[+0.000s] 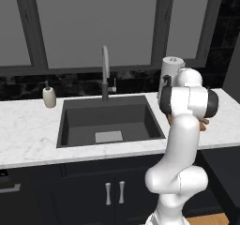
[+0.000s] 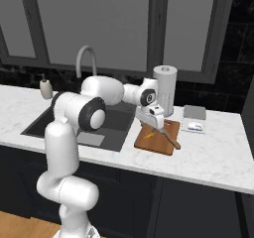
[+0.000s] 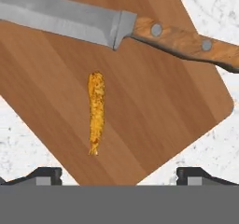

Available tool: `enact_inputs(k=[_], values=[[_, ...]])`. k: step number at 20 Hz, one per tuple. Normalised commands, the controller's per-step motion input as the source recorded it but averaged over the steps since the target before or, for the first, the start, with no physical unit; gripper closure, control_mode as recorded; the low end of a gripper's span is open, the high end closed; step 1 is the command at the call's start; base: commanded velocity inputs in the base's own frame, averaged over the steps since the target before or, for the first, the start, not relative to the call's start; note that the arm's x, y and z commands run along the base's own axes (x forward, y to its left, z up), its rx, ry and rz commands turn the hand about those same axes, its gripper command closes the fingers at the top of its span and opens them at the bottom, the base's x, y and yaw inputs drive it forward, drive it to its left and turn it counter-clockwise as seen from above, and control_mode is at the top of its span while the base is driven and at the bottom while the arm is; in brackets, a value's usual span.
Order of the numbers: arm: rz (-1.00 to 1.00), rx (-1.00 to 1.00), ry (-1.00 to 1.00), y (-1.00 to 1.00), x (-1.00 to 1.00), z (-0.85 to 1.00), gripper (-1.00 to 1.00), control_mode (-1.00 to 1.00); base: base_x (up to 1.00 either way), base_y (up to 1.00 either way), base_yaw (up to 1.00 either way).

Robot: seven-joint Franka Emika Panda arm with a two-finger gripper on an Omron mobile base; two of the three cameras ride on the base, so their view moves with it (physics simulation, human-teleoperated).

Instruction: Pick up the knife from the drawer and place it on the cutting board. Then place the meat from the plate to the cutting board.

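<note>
The reddish-brown cutting board (image 3: 154, 106) (image 2: 159, 142) lies on the marble counter right of the sink. On it rests the knife (image 3: 116, 24), with a silver blade and a riveted wooden handle (image 2: 172, 141) that reaches past the board's edge. The meat (image 3: 95, 113), a thin orange-brown strip, lies flat on the board beside the blade. My gripper (image 3: 119, 175) (image 2: 155, 127) hovers just above the board, open, with nothing between its fingertips (image 3: 44, 174); the meat lies free. The plate and the drawer are out of view.
A white paper towel roll (image 2: 165, 88) (image 1: 171, 65) stands behind the board. A blue-and-grey flat box (image 2: 194, 119) lies to its right. The dark sink (image 1: 110, 121) with a faucet (image 1: 105, 74) is to the left, a soap dispenser (image 1: 48, 96) beyond it.
</note>
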Motion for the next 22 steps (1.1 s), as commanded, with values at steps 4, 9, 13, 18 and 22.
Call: enact_inputs(k=[4,9,13,18,22], values=[[0.09,0.0,-0.02,0.49,-0.49,0.94,-1.0,-1.0,0.0,0.0,0.0],[0.13,0.0,-0.09,0.48,-0.43,0.62,-1.0,-1.0,0.0,0.0,0.0],[0.09,0.02,-0.08,0.32,-0.52,0.61,-1.0,-1.0,0.0,0.0,0.0],[0.06,0.06,0.0,0.06,-0.56,0.42,-1.0,-1.0,0.0,0.0,0.0],[0.07,0.02,0.01,0.34,-0.49,0.47,-1.0,-1.0,0.0,0.0,0.0]])
